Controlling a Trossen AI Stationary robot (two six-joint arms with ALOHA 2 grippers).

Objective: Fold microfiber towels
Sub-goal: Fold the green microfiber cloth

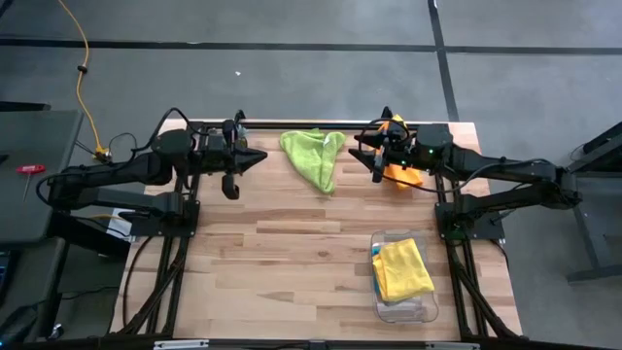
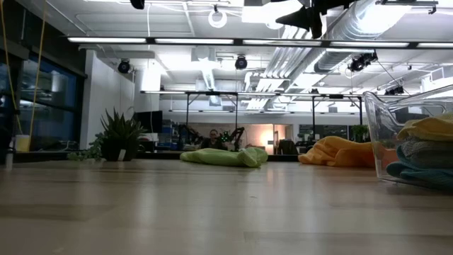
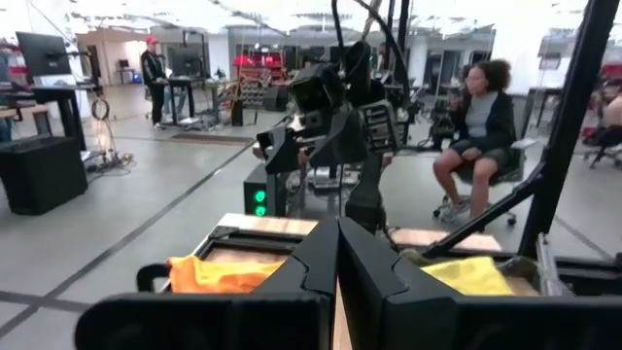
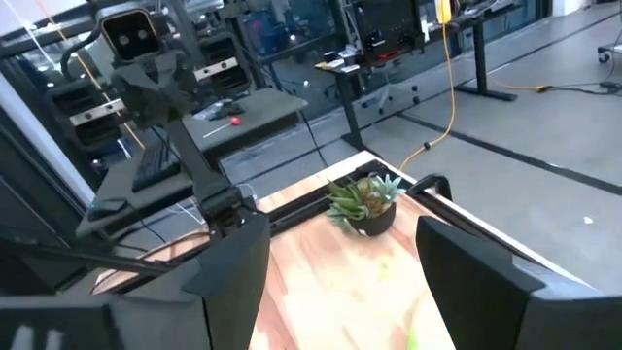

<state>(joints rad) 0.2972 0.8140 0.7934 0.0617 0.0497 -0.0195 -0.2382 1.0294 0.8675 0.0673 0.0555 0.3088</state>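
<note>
Bin of clear plastic sits on my worktop, holding a folded yellow towel on top, with grey and teal cloth visible beneath it through the wall. Beyond the bin, the lime green towel lies crumpled; the orange towel lies bunched under my right gripper, its fingers spread and empty. My left gripper, pressed together, hovers beside the green towel. A potted plant stands at the worktop's corner.

Three towels lie in plain sight: one lime green towel, one orange towel, one yellow towel. One clear bin and one potted plant stand on one bench.
</note>
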